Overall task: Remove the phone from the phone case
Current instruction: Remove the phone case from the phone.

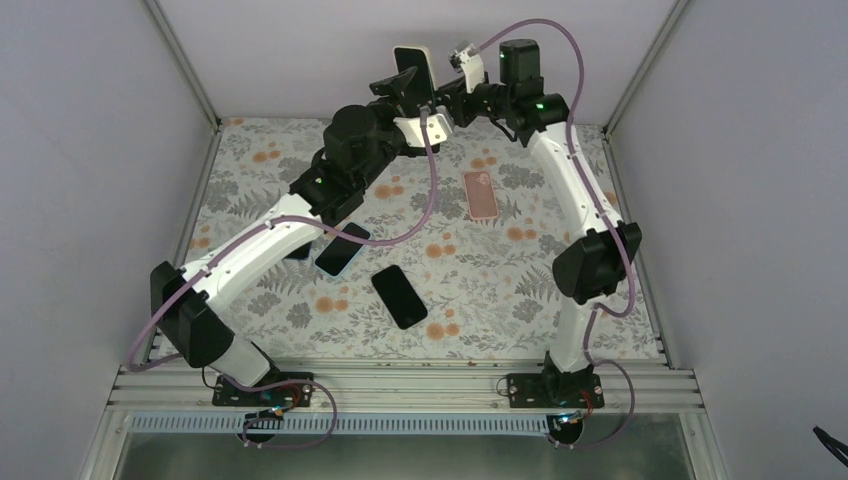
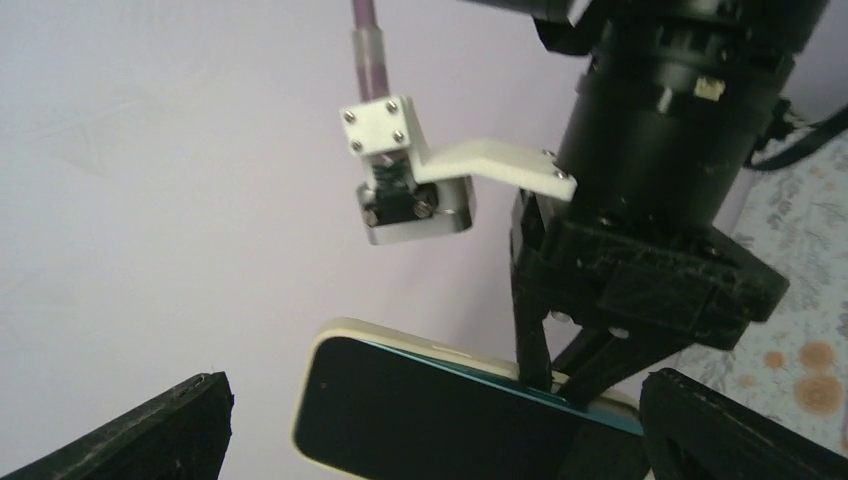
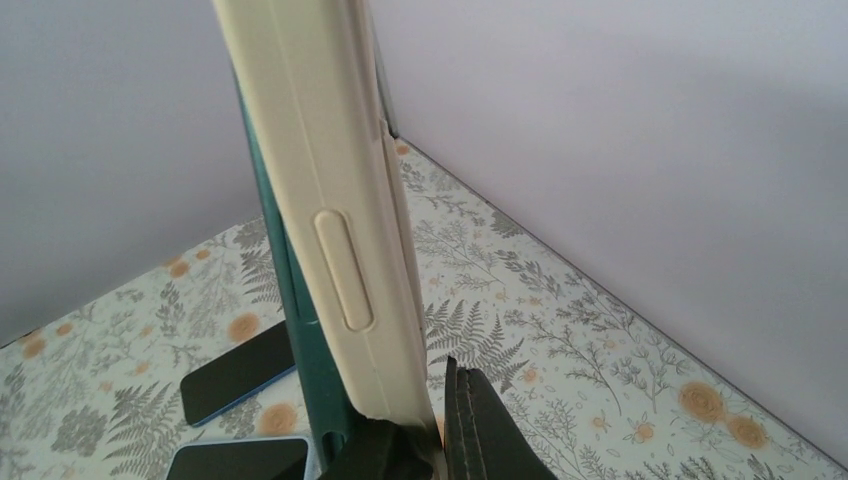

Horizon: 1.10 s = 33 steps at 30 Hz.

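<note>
Where the two arms meet above the far edge of the floral table (image 1: 620,300), much is crowded or cut off. The left arm (image 1: 260,245) stretches across the mat from the near left, and the right arm (image 1: 575,190) rises along the right side. Between them the cream phone case (image 3: 330,200) is held up in the air, well clear of the table. The phone (image 2: 430,425) sits in it, its dark screen facing the left wrist camera. A teal band of the phone's body shows between screen and cream rim, but I cannot tell whether that edge has lifted from the case. On the mat lie a black phone (image 1: 400,296), a second black phone (image 1: 342,248), a dark handset (image 1: 299,250) half hidden under the left arm, and a pink device (image 1: 481,194) — phone or empty case, I cannot tell. The right gripper (image 3: 425,450) is clamped on the case near one end, its fingertips mostly cut off in its own view. The left gripper (image 2: 437,410) stands wide around the phone: one finger (image 2: 150,435) is clear of it, while the other is just beside it — contact unclear.
</note>
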Motion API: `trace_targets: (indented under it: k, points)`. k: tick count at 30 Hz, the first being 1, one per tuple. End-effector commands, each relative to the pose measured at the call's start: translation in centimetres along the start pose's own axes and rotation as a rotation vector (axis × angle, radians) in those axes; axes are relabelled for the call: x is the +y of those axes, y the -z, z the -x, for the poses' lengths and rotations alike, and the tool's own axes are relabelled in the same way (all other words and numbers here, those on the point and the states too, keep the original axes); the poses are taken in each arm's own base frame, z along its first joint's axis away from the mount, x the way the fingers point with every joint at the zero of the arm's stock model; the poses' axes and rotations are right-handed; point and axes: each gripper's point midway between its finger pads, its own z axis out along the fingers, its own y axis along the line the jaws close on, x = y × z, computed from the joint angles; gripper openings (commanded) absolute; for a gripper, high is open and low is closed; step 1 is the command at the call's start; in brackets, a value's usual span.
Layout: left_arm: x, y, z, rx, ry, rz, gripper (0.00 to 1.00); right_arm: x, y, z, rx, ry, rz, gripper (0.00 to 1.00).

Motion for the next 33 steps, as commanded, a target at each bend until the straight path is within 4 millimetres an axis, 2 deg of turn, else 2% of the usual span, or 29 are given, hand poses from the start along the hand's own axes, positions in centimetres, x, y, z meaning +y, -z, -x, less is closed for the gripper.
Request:
trace_targets:
  k: [1,5,10,15,20,24,33]
  points:
    - [2.4,-0.4,0.2,-0.031,0.062,0.172,1.00,-0.8,0.3,3.2,-0.086,0.000,-0.012,0.03]
    - [0.8,-1.9,-1.0,-0.010,0.058,0.160,1.00,-0.3,0.9,4.7,-0.123,0.021,0.005,0.03]
    - [-0.4,-3.2,-2.2,0.009,0.076,0.146,1.00,-0.1,2.9,7.5,-0.224,0.087,-0.037,0.03]
    - [1.0,-3.8,-4.0,0.046,0.102,0.227,1.00,0.0,3.7,9.2,-0.265,0.108,-0.042,0.03]
    - [2.6,-3.9,-4.2,0.051,0.098,0.272,1.00,0.3,4.4,10.5,-0.304,0.120,-0.051,0.03]
    - [2.5,-4.2,-4.7,0.060,0.093,0.256,1.00,1.0,5.2,11.5,-0.330,0.129,-0.038,0.03]
    - [2.4,-5.3,-5.1,0.075,0.126,0.245,1.00,2.4,6.1,12.2,-0.350,0.115,0.010,0.03]
